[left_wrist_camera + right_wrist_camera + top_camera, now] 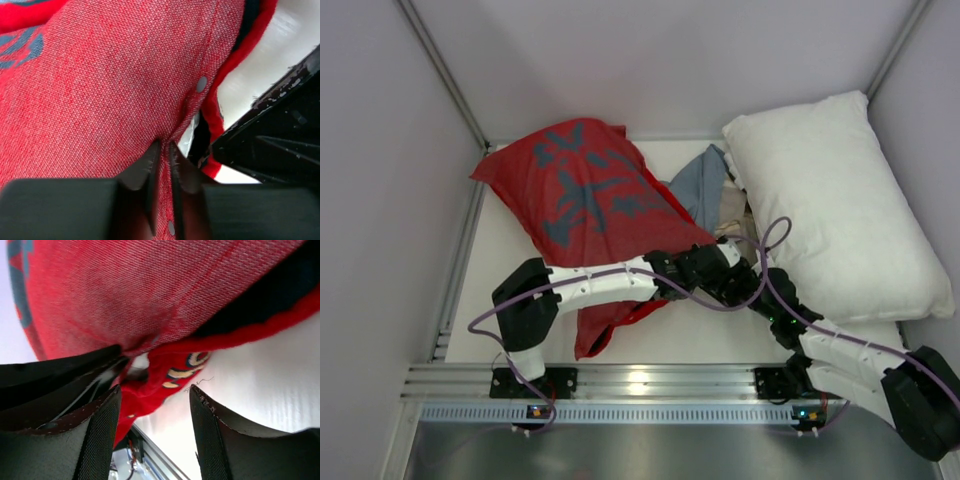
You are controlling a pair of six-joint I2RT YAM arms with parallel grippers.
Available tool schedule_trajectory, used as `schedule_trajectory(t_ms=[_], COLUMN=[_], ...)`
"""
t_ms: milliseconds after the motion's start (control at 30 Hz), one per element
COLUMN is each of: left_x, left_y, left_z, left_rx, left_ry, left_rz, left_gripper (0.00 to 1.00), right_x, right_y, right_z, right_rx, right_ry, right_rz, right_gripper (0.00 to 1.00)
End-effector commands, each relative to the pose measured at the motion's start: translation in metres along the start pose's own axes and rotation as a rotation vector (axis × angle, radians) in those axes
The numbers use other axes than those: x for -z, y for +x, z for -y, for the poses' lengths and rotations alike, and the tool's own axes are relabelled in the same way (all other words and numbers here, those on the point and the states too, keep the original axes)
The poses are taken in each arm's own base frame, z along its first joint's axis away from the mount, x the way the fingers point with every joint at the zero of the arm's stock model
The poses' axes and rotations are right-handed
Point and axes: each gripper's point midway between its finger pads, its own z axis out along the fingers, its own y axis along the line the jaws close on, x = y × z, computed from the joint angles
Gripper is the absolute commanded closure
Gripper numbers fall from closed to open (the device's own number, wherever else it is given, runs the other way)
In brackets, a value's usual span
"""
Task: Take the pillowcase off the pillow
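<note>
Well, from above first: caught the pillowcase (580, 190) lying plump and slantwise from the far-left corner of the table (495, 290) toward its middle, loose hem trailing to the near edge. Noted a bare white pillow (830, 200) along the right edge, well apart from the work, and a grey-blue cloth (698, 185) wedged between the two near the far edge. Found both arms reaching in over that hem, too tangled at the tips to sort out from up there.

Over to the left wrist: saw the left gripper (161, 150) pressed almost together, pinching a pucker of red weave just by the snap-studded opening. Picked out a grey snap (201, 84) on the hem, and a sliver of white at the mouth, most likely the pillow (190, 136) tucked inside.

Then the right wrist: showed the right gripper (155, 410) spread wide, clamped on nothing, with the thick red hem and its small printed motifs dangling between the jaws, close against one finger.

Judged as the opening step, with one layer secured, the opposite lip not yet taken and the pillow almost wholly inside. Called next for closing the right jaws on the hem alone, not on the filling, then drawing the two lips apart to bare the pillow for pulling out.
</note>
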Motion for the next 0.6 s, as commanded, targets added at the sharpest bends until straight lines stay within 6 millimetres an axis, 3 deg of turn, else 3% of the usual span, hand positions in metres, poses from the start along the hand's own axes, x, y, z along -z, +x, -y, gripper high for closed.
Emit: schedule_trajectory(t_ms=[0,33,267,567], left_x=[0.002,0.003,0.026,0.037], left_y=[-0.009,-0.009,-0.025,-0.030], left_z=[0.001,0.002,-0.004,0.003], left_rx=[0.047,0.049,0.092,0.117], left_ry=[0.047,0.056,0.111,0.196], left_rz=[0.046,0.048,0.116,0.145], left_gripper=[0.85,1.00,1.00,1.00], right_x=[0.001,0.001,-0.013,-0.028], right_y=[-0.016,-0.017,-0.011,-0.006], right_z=[-0.037,-0.038,-0.028,-0.044], right_rx=[0.021,0.024,0.014,0.026], right_ry=[-0.125,-0.125,-0.094,-0.128], right_rz=[0.084,0.087,0.065,0.066], right_gripper=[0.46,0.46,0.50,0.54])
